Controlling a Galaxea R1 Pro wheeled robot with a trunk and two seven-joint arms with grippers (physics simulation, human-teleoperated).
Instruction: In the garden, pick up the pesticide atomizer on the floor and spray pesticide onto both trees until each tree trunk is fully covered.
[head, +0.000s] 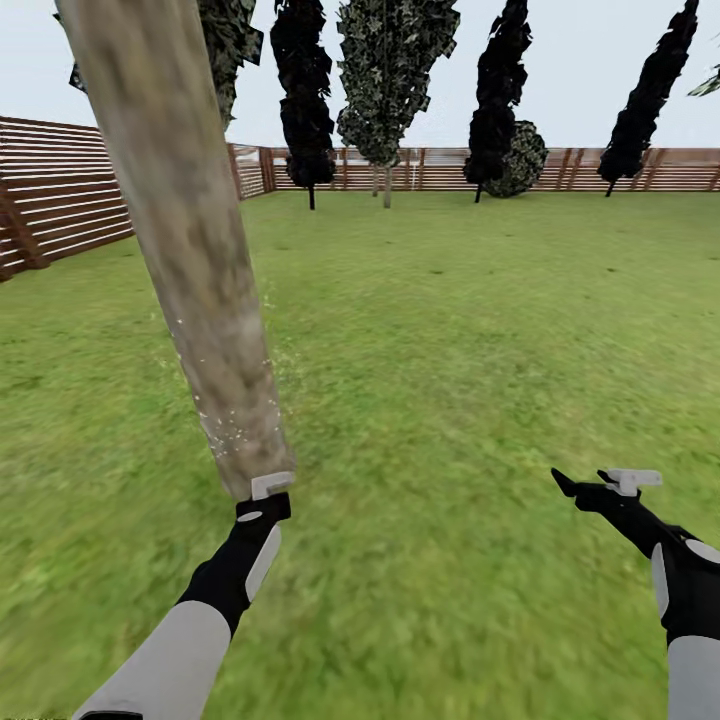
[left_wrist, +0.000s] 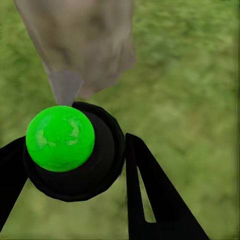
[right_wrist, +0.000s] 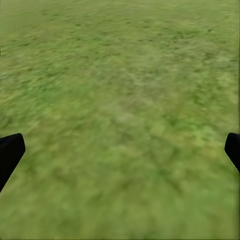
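Left gripper (head: 262, 505) is closed around the pesticide atomizer (left_wrist: 70, 150), held at the foot of the near tree trunk (head: 185, 230), at roughly 10 o'clock from the robot. In the left wrist view the atomizer's bright green dot (left_wrist: 60, 138) sits between the black fingers (left_wrist: 150, 195), and its pale nozzle (left_wrist: 65, 86) points straight at the mottled bark, just short of it.

Pesticide (head: 225, 420): fine white specks scatter over the lower trunk and drift off its right edge. Specks are visible low down only; higher up the bark looks bare, though they are too small to judge there.

Right gripper (head: 605, 485) hangs at 2 o'clock, jaws spread wide, holding nothing, over the lawn (right_wrist: 120, 100).

Progress, as judged:
- Atomizer picked up: done.
- First trunk: spraying in hand, coverage partial, upper part apparently left.
- Second matching trunk: I cannot identify it here; far trees along the wooden fence (head: 60, 200) at 12 o'clock are mostly dark columnar ones (head: 305, 100).

Remaining: finish this trunk, then find and cover the other.
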